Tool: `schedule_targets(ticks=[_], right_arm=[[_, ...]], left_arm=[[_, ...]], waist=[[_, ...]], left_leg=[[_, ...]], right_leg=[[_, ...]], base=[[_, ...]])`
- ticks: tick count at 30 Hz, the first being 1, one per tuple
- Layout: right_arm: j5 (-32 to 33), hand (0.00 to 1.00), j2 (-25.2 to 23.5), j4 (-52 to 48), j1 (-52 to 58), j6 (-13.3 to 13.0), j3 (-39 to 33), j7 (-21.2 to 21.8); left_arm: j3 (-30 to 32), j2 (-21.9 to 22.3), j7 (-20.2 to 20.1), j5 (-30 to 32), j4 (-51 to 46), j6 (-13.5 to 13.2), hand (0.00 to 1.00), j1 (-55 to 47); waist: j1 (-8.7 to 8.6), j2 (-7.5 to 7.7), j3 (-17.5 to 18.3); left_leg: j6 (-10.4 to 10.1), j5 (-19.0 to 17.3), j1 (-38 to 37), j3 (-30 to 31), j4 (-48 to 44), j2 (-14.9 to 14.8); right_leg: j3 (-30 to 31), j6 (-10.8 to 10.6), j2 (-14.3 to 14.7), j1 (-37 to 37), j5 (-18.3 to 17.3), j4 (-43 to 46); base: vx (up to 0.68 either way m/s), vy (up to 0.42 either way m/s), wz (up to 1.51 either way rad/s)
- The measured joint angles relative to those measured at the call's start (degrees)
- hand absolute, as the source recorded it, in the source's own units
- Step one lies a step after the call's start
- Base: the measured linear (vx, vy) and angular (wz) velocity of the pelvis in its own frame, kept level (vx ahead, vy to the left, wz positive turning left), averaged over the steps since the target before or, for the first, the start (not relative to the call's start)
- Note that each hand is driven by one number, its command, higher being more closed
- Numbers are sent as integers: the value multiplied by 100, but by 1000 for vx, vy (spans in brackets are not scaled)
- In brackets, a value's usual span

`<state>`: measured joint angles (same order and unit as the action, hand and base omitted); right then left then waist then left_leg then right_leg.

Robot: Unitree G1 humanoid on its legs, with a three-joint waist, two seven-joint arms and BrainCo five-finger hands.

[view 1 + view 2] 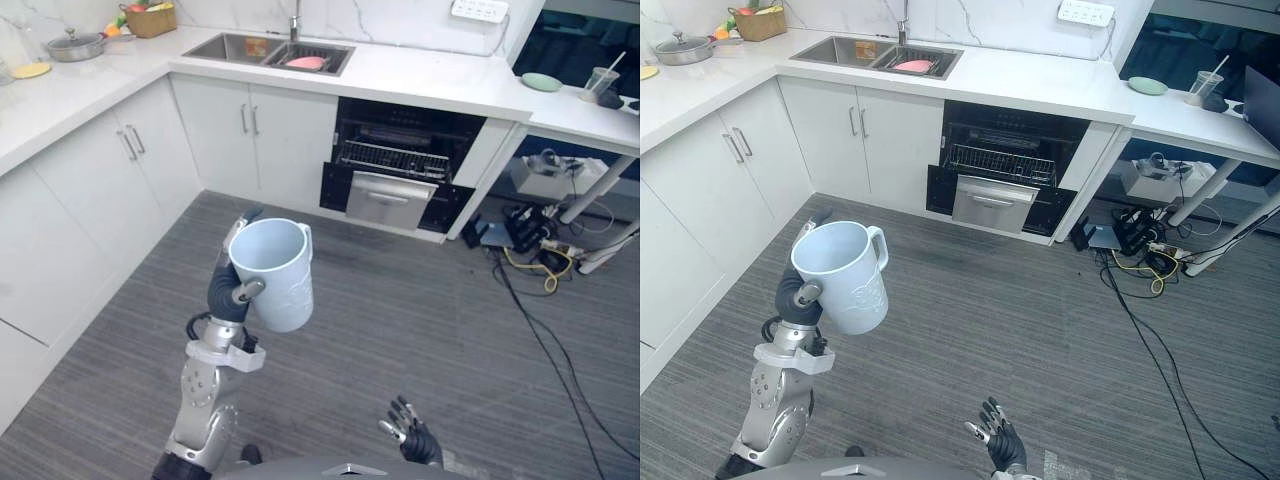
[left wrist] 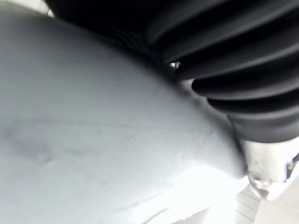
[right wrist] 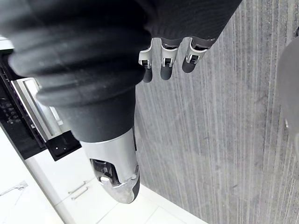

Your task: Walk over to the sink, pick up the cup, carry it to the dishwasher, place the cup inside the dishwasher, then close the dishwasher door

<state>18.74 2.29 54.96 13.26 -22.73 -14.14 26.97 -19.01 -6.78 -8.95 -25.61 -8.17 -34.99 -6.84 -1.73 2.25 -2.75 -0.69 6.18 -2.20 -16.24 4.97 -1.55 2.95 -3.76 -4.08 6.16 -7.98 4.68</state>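
A large pale blue cup (image 1: 275,272) with a handle is held upright in front of me, over the grey floor. My left hand (image 1: 228,290) is shut on it, thumb across its wall; the cup's wall (image 2: 93,154) is pressed close against the hand in the left wrist view. My right hand (image 1: 410,432) hangs low at the bottom right, fingers relaxed and holding nothing, also seen as fingers (image 3: 162,58) over the floor. The dishwasher (image 1: 400,170) stands open under the counter ahead, its wire rack (image 1: 394,160) showing. The sink (image 1: 268,51) lies in the counter to its left.
White cabinets (image 1: 120,180) run along the left and back. A pot (image 1: 75,45) and a basket (image 1: 150,20) sit on the counter at the back left. A cable tangle and power strips (image 1: 530,245) lie on the floor right of the dishwasher. A table with a plate (image 1: 541,82) stands at the right.
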Motion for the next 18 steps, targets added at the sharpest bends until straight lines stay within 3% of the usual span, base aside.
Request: schedule_targets(ticks=[5,7,8,9,10,11,12,13,15,17,18], right_arm=[[2,0,18,5,37,158,-25,42],[3,0,24,62,117,297,-281,104],[6,0,16,109,140,330,-435,127],[7,0,80,271,158,397,-702,167],[11,0,152,334,63,452,-797,183],[12,0,154,327,71,452,-798,218],[20,0,136,335,152,440,-847,295],[136,0,-21,367,233,426,-867,320],[317,0,-236,444,261,382,-920,376],[402,0,-304,438,292,335,-909,376],[403,0,-336,405,317,317,-903,365]], left_arm=[[404,45,140,-1,0,0,100,-207],[661,67,234,-4,-16,1,100,-347],[694,71,235,-5,-16,2,100,-360],[802,142,229,-11,-34,-13,100,-363],[957,263,254,-41,-8,24,100,-350],[1002,292,266,-70,-33,24,100,-357],[983,300,324,-86,-14,14,100,-350],[965,261,364,-57,-13,4,100,-294],[968,236,417,-54,4,1,100,-108],[963,240,484,-54,150,31,100,104],[990,239,495,-57,257,120,100,180]], waist=[[106,24,-30],[116,163,5],[100,197,13],[117,134,-12],[172,28,-130],[183,29,-167],[155,-11,-217],[55,-6,-237],[-47,96,-237],[-76,182,-249],[-82,149,-259]], left_leg=[[22,-168,-92,-5,-38,103],[124,-427,9,-50,-286,390],[154,-639,146,9,-652,461],[297,-1026,314,195,-1125,520],[311,-1267,323,243,-1428,477],[345,-1358,254,266,-1494,472],[452,-1504,63,443,-1497,436],[459,-1611,-130,701,-1494,362],[413,-1713,-283,962,-1453,303],[350,-1781,-386,1096,-1415,325],[314,-1835,-560,1121,-1406,311]], right_leg=[[-259,-65,-170,96,-213,49],[-607,-270,-560,-39,-589,508],[-755,-396,-676,1,-603,573],[-919,-522,-767,-156,-701,1228],[-1124,-361,-930,-798,-559,2766],[-1169,-134,-1026,-1135,-290,3569],[-963,-58,-1051,-1673,530,4771],[-814,-109,-846,-1994,277,5321],[-842,-170,-570,-2349,-229,4881],[-927,-148,-430,-2535,-318,3636],[-1002,-85,-344,-2571,-259,2895]], base=[[9,5,6],[112,82,50],[222,93,77],[166,81,62],[186,119,43],[97,156,38],[179,142,64],[219,115,81],[264,49,80],[351,-3,49],[529,-44,24]])
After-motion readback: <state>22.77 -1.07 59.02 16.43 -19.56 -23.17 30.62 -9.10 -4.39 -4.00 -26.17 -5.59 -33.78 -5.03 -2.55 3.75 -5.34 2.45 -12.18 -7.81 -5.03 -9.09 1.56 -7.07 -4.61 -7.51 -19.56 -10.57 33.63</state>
